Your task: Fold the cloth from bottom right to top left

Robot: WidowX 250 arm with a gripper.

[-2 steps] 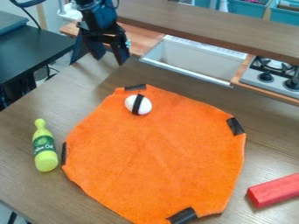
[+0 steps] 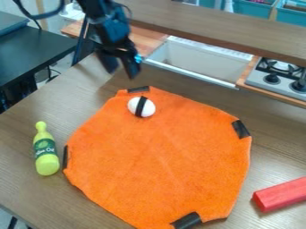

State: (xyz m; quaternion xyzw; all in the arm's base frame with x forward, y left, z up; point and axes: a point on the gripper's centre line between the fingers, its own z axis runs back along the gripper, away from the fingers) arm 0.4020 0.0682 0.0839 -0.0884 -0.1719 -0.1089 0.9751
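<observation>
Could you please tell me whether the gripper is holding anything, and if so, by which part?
Nothing is held: the gripper is open and empty, and the cloth lies spread on the table.

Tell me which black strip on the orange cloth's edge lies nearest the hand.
The top strip, above the black-banded white egg-shaped object; the left, right and bottom strips lie farther.

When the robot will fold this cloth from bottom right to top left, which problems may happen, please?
The white egg-shaped object lies on the cloth near its upper-left edge, so the fold might cover it or set it rolling.

The end effector hangs beyond the cloth's top edge, far from the bottom right; on its way there, it could bump the egg-shaped object if it travels low.
</observation>
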